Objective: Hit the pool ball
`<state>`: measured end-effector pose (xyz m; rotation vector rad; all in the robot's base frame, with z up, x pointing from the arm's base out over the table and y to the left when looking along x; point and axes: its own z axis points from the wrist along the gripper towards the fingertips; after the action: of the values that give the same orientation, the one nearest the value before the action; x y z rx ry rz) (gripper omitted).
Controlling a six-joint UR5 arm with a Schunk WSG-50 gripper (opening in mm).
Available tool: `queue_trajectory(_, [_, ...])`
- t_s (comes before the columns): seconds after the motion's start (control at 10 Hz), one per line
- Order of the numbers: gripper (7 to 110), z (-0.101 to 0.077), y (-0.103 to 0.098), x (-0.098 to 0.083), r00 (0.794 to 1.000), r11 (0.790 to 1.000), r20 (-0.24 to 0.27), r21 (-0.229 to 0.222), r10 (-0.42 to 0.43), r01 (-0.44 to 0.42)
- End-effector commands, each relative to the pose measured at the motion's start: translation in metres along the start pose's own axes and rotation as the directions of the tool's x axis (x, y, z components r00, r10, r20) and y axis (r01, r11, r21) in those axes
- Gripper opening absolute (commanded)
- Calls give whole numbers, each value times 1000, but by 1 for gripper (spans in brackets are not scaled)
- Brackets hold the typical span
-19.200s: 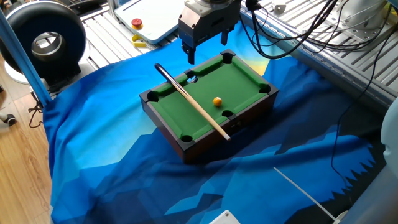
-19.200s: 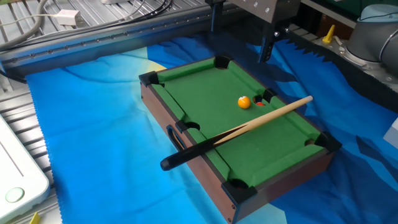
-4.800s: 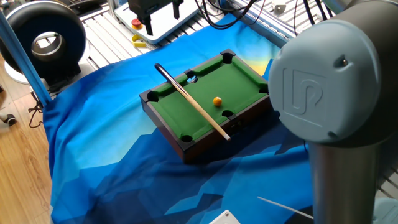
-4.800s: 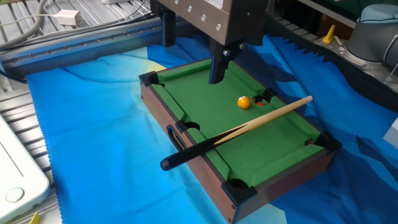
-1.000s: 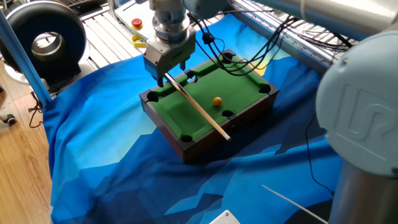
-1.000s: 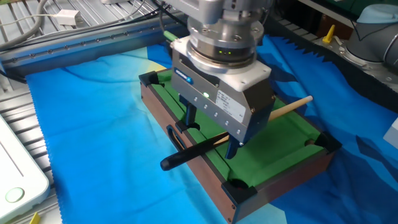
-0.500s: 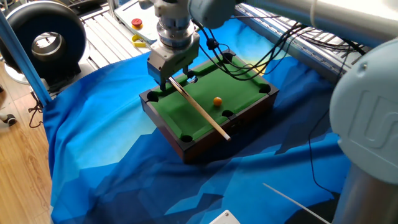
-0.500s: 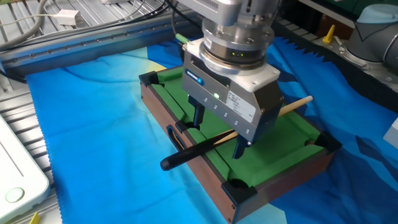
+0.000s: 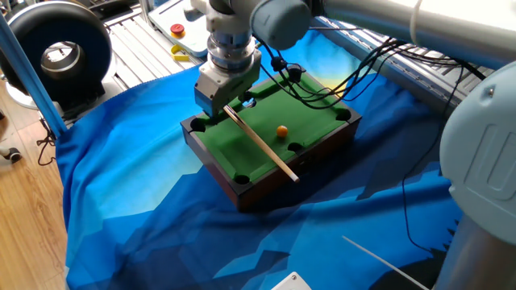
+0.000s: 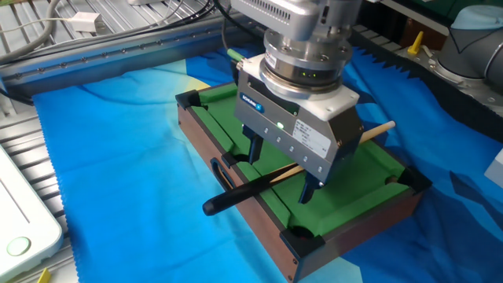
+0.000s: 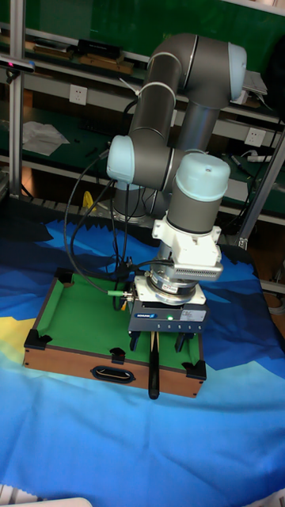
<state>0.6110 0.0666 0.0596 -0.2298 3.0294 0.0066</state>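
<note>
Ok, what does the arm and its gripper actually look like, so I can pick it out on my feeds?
The arm is built of thick silver-grey tubes with pale blue-grey round joint caps. Black cables hang in loops beside it. A white collar sits above the gripper, which is a boxy silver-grey block with a blue label, a small green light, a row of screw heads, and two short dark fingers.

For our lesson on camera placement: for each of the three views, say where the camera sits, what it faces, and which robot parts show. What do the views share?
One fixed view: high, off a table corner, looking down on the mini pool table, pool ball and cue; gripper, wrist and arm show.
The other fixed view: lower and closer, opposite side; gripper straddles the cue, hiding the ball.
Tall fixed view: raised, looking down at a slant, facing the table's long side; whole arm shows.
Shared: pool table, cue, gripper.
</note>
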Motion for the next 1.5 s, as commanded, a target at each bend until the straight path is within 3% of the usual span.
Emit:
queue_trajectory(0.0, [88, 6, 2, -1, 1000, 1000, 16, -14, 8, -8])
queue_trajectory(0.1, [66, 6, 1, 1, 1000, 999, 8, -12, 31, -31])
queue_trajectory(0.2, [66, 4, -3, 6, 996, 996, -14, 6, 91, -91])
queue_trajectory(0.3, [66, 2, -3, 11, 980, 981, -39, 13, 196, -196])
queue_trajectory(0.5, [66, 2, -5, 12, 949, 951, -47, 21, 310, -310])
queue_trajectory(0.7, [66, 0, -5, 6, 950, 952, -46, 19, 308, -307])
queue_trajectory(0.8, [88, -1, -7, 3, 955, 956, -46, 27, 292, -291])
queue_trajectory(1.1, [88, 1, -1, -6, 968, 968, -26, 9, 250, -250])
queue_trajectory(1.2, [66, 2, -1, -5, 971, 971, -30, 9, 238, -238])
queue_trajectory(1.4, [66, 1, 1, -5, 972, 973, -30, 5, 233, -233])
